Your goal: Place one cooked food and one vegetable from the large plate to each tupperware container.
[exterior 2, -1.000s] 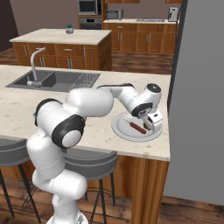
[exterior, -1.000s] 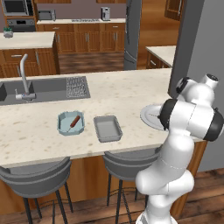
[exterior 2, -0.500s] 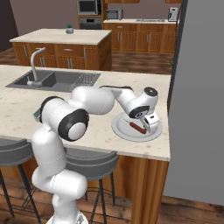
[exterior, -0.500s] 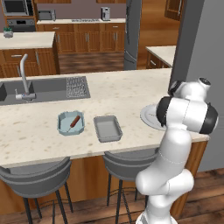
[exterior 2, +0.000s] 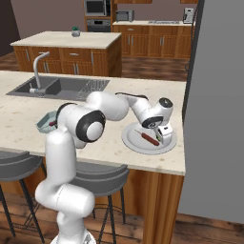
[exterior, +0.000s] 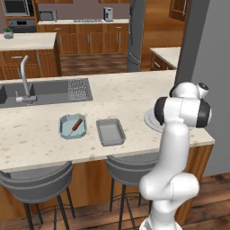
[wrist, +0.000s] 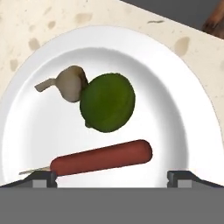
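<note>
My jaws stand wide apart over the plate [wrist: 183,105] at the worktop's [exterior: 130,96] right end, holding nothing. Below them lie a sausage [wrist: 103,158], a green round vegetable [wrist: 108,103] and a garlic bulb [wrist: 65,83] touching it. In the left view my arm hides most of the plate. The blue tray [exterior: 72,126] holds one sausage [exterior: 76,126]; the grey tray [exterior: 110,131] sits beside it.

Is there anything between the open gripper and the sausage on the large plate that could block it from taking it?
Nothing visible blocks it. In the hand view the open gripper hangs right over the sausage on the large plate, with bare plate around it. The green vegetable and the garlic bulb lie farther up the plate, apart from the sausage.
</note>
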Tool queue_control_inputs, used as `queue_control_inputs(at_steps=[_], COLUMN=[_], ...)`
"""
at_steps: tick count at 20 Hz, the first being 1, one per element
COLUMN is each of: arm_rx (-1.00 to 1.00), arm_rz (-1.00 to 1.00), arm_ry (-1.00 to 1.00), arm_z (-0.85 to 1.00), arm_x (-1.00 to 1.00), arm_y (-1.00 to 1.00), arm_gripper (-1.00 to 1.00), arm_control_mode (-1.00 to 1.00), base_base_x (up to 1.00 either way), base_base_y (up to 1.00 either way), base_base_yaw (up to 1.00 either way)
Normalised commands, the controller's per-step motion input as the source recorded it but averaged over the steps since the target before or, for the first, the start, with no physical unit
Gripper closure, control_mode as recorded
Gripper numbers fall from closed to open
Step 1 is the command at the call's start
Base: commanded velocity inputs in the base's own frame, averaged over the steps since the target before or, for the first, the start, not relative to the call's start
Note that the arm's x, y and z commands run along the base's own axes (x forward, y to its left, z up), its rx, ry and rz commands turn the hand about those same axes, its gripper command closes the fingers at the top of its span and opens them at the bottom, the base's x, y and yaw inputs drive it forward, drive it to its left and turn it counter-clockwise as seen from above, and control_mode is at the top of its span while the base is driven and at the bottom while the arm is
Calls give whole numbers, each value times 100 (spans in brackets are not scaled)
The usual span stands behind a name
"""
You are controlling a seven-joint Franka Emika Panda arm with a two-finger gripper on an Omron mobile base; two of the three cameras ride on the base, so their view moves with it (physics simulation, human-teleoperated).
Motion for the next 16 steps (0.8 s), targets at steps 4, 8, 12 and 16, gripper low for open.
queue_control_inputs(at_steps=[4, 8, 12, 16], arm_rx=[1, 1, 5, 3], arm_rz=[-8, -10, 0, 0], arm_ry=[0, 0, 0, -2], arm_z=[-39, -35, -24, -28], arm_x=[51, 25, 4, 4], arm_y=[-38, -16, 11, 40], arm_gripper=[-100, -100, -100, -100], arm_control_mode=[-100, -100, -100, -100], base_base_x=[0, 0, 0, 0], base_base_y=[0, 0, 0, 0], base_base_yaw=[0, 0, 0, 0])
